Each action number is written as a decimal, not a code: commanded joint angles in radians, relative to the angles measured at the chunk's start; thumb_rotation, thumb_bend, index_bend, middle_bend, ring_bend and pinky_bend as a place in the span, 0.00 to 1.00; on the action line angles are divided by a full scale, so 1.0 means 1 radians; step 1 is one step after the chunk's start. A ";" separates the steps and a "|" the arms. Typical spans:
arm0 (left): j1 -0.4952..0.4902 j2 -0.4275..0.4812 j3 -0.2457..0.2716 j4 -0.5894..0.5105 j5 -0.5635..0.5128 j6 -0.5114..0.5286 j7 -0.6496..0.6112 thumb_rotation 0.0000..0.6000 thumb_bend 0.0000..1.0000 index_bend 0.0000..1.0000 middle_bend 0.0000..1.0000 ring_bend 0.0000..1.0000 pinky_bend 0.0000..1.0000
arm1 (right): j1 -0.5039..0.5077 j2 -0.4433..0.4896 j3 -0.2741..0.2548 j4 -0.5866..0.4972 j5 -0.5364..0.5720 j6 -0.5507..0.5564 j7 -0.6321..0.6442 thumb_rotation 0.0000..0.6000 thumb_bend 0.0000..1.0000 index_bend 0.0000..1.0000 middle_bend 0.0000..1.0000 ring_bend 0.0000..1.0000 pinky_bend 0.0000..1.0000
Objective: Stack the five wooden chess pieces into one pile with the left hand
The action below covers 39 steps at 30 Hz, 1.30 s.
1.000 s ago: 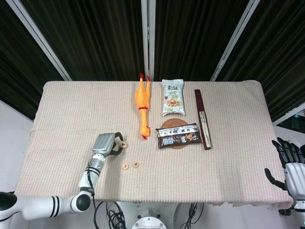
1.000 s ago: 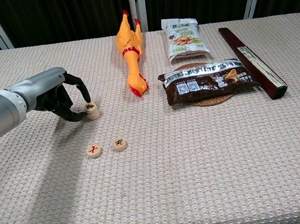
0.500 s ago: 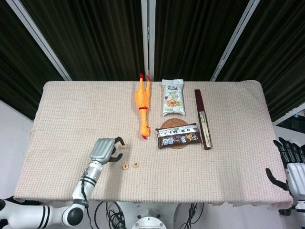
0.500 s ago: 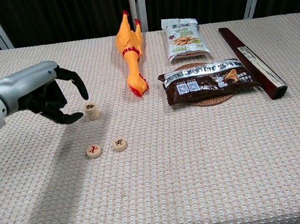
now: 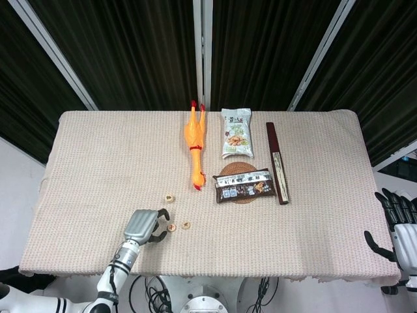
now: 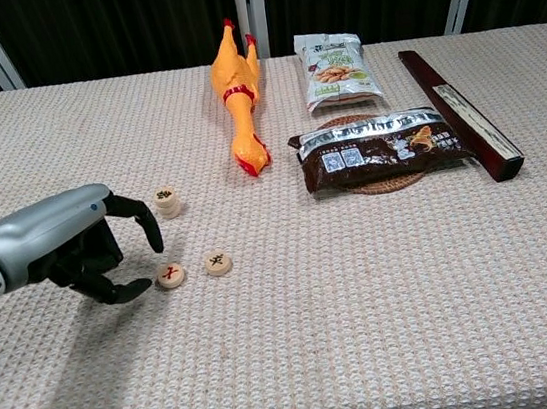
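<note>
A small pile of wooden chess pieces stands left of the middle of the table, also seen as the pile in the head view. Nearer the front edge two single pieces lie flat: one with a red mark and one just right of it. My left hand hovers right beside the red-marked piece, fingers curved and apart, holding nothing. My right hand hangs off the table's right edge, fingers spread, empty.
A yellow rubber chicken lies behind the pieces. Right of it are a snack bag, a dark packet on a woven coaster, and a long dark box. The table is covered by a beige woven cloth.
My left hand has let go of the pile and drawn back toward the front edge, ending beside the red-marked piece. The pile stays standing. The right hand has barely moved.
</note>
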 commanded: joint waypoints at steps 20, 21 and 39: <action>0.026 -0.038 -0.023 0.062 0.005 -0.062 -0.054 1.00 0.30 0.44 1.00 1.00 1.00 | 0.004 0.000 0.001 -0.002 0.008 -0.012 -0.006 1.00 0.29 0.00 0.00 0.00 0.00; 0.027 -0.039 -0.024 0.063 0.006 -0.067 -0.059 1.00 0.29 0.44 1.00 1.00 1.00 | 0.004 0.000 0.001 -0.002 0.009 -0.012 -0.006 1.00 0.29 0.00 0.00 0.00 0.00; 0.034 -0.065 -0.047 0.098 0.018 -0.090 -0.083 1.00 0.29 0.48 1.00 1.00 1.00 | 0.004 0.003 0.002 -0.002 0.013 -0.015 -0.003 1.00 0.29 0.00 0.00 0.00 0.00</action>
